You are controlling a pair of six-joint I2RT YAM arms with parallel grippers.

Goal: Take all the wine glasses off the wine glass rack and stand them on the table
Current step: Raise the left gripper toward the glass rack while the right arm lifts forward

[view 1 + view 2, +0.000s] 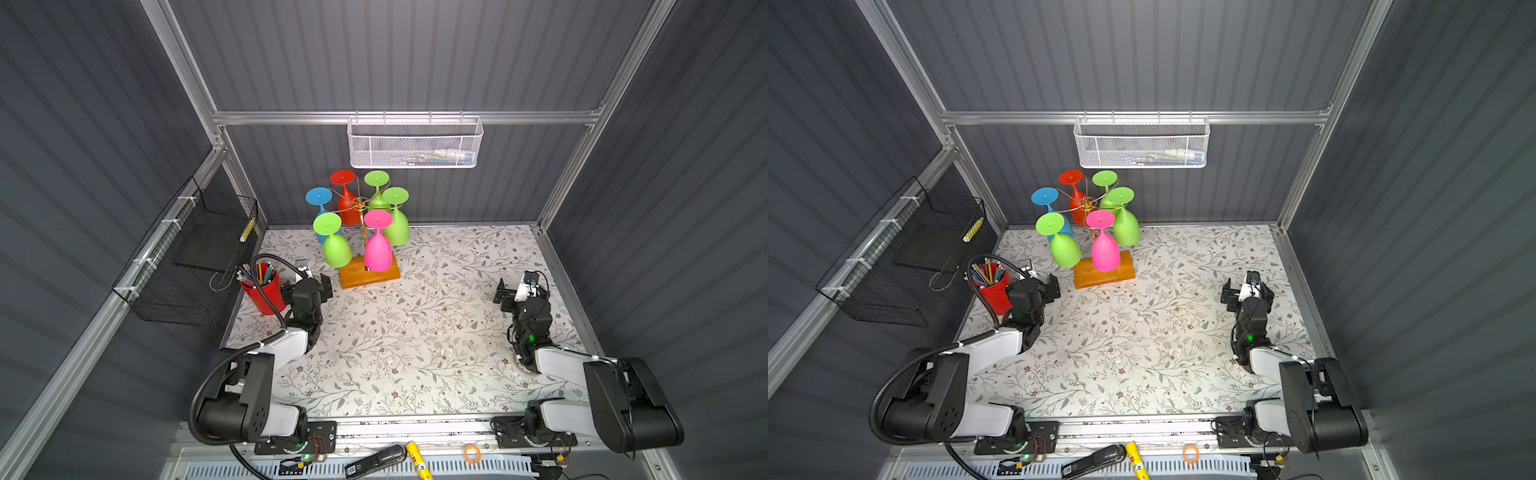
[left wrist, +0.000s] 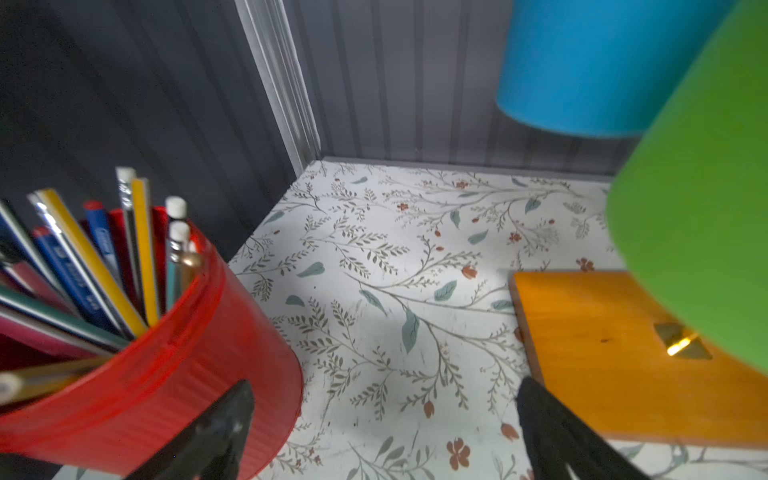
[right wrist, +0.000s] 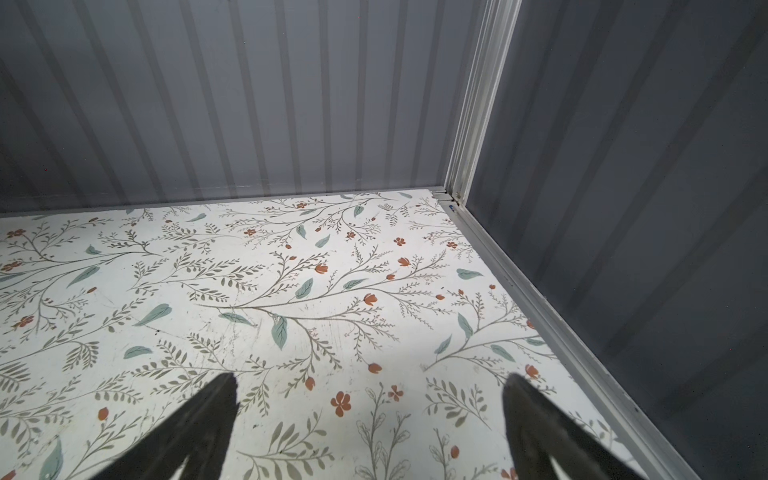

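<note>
Hanging bowl-down from the thin gold wire wine glass rack point(image 1: 353, 277) with its orange-brown wooden base, six plastic glasses are clustering over the far left of the floral-patterned surface point(image 1: 415, 332): a red wine glass point(image 1: 348, 210), a blue wine glass point(image 1: 318, 196), a pink wine glass point(image 1: 377, 249) and three green wine glasses point(image 1: 336, 249), the pink and one green hanging at the front. The black left arm point(image 1: 305, 299) is hovering low between the red plastic cup of pencils point(image 1: 266, 297) and the rack's base, its jaws spread wide and gripping nothing, just beside that base. The right arm point(image 1: 536, 316) is sitting well apart on the right, its jaws likewise gaping empty over the surface
</note>
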